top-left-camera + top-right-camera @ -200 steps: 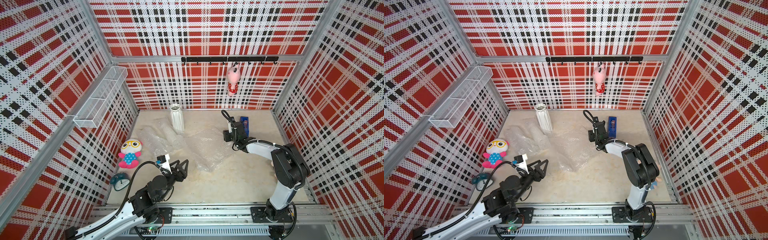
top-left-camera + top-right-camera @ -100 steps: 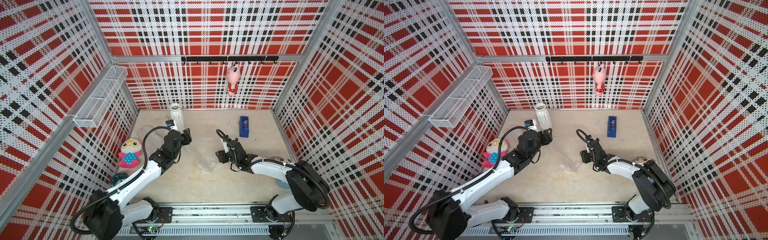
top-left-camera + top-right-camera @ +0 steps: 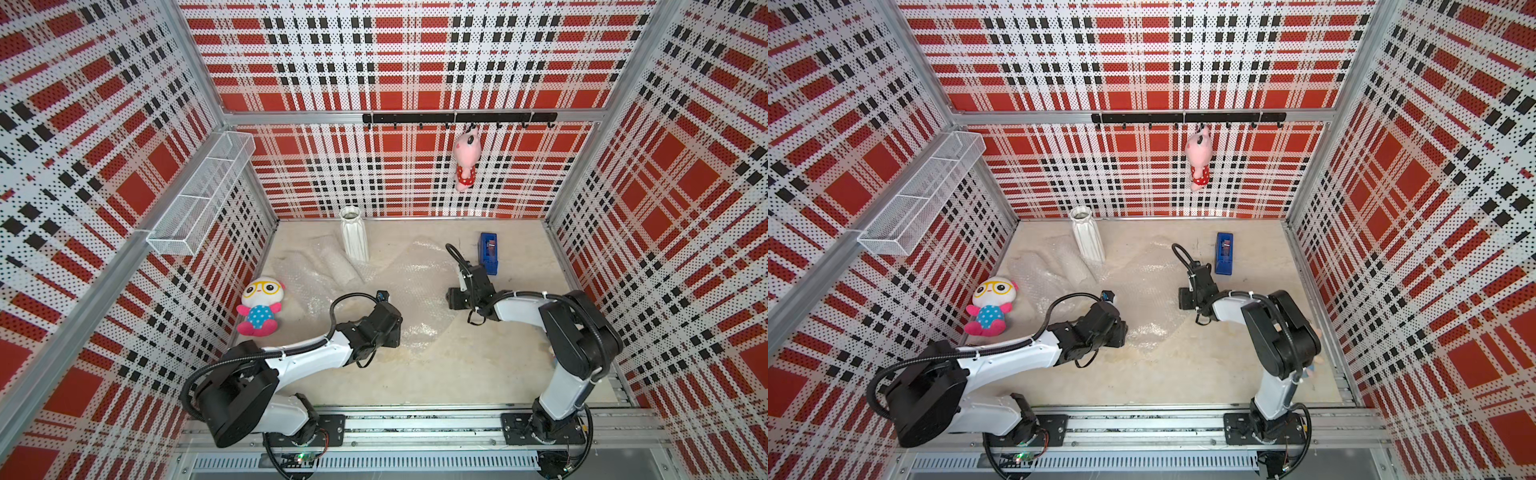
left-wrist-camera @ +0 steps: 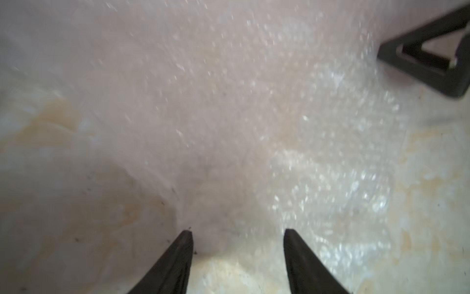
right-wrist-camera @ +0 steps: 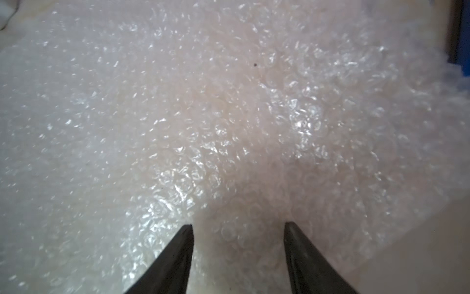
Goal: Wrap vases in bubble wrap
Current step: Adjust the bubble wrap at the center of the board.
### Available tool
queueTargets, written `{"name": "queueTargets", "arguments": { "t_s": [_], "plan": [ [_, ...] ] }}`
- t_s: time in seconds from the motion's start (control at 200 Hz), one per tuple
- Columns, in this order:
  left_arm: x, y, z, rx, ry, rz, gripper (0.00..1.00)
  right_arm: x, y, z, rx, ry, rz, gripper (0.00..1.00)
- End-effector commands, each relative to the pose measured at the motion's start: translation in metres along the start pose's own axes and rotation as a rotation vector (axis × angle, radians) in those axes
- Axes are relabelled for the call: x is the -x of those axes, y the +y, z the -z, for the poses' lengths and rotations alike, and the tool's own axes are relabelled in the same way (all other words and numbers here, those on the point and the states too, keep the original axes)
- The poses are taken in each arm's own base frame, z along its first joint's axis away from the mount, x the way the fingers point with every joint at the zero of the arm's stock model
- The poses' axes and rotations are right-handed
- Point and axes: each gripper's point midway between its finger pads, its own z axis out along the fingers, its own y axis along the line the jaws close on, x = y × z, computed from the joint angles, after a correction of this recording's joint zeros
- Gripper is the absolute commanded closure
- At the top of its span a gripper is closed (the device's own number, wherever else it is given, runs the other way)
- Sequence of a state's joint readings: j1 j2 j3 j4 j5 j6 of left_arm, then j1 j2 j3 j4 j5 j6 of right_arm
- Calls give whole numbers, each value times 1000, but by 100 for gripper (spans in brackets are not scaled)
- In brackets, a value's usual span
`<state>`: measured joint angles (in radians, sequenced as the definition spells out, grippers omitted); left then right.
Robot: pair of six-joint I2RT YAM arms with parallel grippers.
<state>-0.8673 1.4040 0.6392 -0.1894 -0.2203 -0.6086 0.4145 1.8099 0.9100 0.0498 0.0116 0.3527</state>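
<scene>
The bubble wrap (image 3: 415, 286) is seen in both top views, spread crumpled over the middle of the bench (image 3: 478, 374). One tall white ribbed vase (image 3: 354, 237) stands upright at the sheet's far side, by the back wall. The jaws are shown best in the wrist views. The left hand (image 4: 237, 231) is moderately parted and empty at the sheet's edge. The right hand (image 5: 237, 226) is likewise parted and empty, over the bubbles. A blue tape dispenser (image 3: 488, 253) is noted near the right arm.
</scene>
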Motion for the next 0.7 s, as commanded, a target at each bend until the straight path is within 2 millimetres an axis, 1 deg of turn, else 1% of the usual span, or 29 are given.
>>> {"name": "queueTargets", "arguments": {
  "t_s": [0.0, 0.05, 0.12, 0.17, 0.21, 0.245, 0.321, 0.406, 0.451, 0.496, 0.571, 0.646, 0.691],
  "plan": [
    [-12, -41, -4, -119, 13, 12, 39, 19, -11, -11, -34, 3, 82, 39],
    [-16, -58, -2, -173, 12, 1, 39, 33, -14, -15, -32, -16, 85, 38],
    [-13, -77, 5, -235, -12, -12, 39, 50, -16, -17, -25, -46, 92, 38],
    [-2, -81, 13, -239, -58, -17, 38, 61, -17, -14, -30, -58, 102, 38],
    [10, -78, 22, -227, -106, -9, 36, 66, -17, -9, -36, -63, 110, 38],
    [23, -72, 30, -210, -151, 5, 36, 68, -16, -3, -35, -73, 110, 38],
    [53, -50, 43, -194, -232, 75, 35, 68, -11, 13, -8, -102, 84, 37],
    [90, -20, 47, -176, -311, 146, 35, 55, -6, 27, 28, -112, 38, 37],
    [110, -5, 47, -145, -350, 170, 34, 44, -4, 33, 42, -111, 4, 37],
    [126, 11, 42, -104, -359, 201, 34, 33, -1, 39, 61, -107, -32, 37],
    [144, 31, 23, -55, -346, 223, 34, 17, 3, 46, 87, -109, -73, 36],
    [151, 42, 0, -29, -308, 219, 34, 3, 4, 49, 106, -103, -108, 35],
    [146, 49, -18, -4, -257, 216, 34, 0, 4, 47, 111, -101, -120, 33]
  ]
}}
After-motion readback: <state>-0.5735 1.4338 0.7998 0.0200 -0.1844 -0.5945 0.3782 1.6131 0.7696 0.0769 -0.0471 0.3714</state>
